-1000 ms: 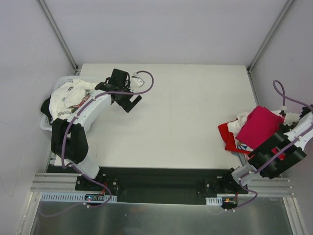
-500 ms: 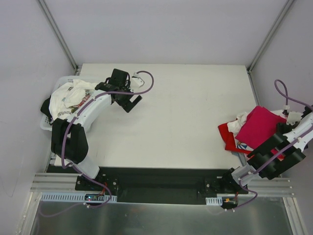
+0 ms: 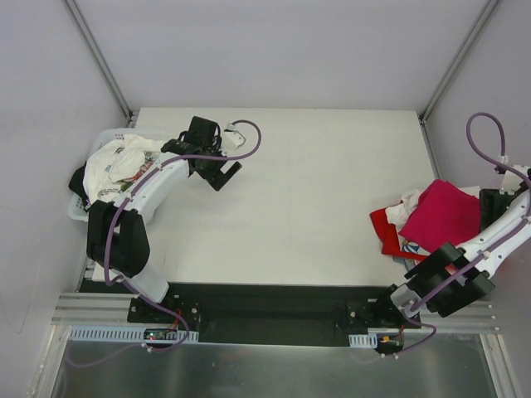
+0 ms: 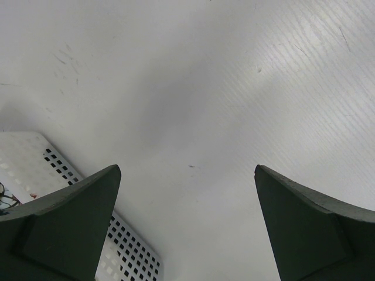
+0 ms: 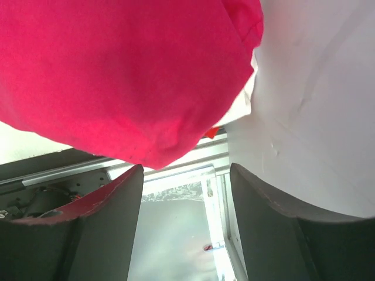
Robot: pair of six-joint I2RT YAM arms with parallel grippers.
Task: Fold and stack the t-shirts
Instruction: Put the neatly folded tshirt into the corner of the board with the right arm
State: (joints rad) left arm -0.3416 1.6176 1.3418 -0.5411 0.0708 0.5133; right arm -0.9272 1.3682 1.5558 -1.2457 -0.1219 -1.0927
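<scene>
A crimson-magenta t-shirt [image 3: 440, 214] lies on top of a small pile at the table's right edge, over a red one [image 3: 383, 234] and a white printed one [image 3: 406, 204]. My right gripper [image 3: 491, 202] hovers just beyond that pile's right side, open and holding nothing. In the right wrist view the magenta cloth [image 5: 117, 76] hangs just above the gripper [image 5: 186, 170], apart from both fingers. More t-shirts, white with prints [image 3: 124, 157] and a dark one [image 3: 79, 178], fill the basket at the left. My left gripper [image 3: 222, 174] stands wide open over bare table [image 4: 187, 170].
The white perforated plastic basket [image 3: 76, 209] sits at the table's left edge, and its corner [image 4: 132, 249] shows beside my left finger. Below the right gripper lie the table's right edge and the metal frame rail [image 5: 193, 155]. The enclosure wall stands close on the right.
My right gripper has gone from shut to open, letting go of the magenta t-shirt, which stays on the pile. The right arm has swung its elbow forward. The left arm has not moved.
</scene>
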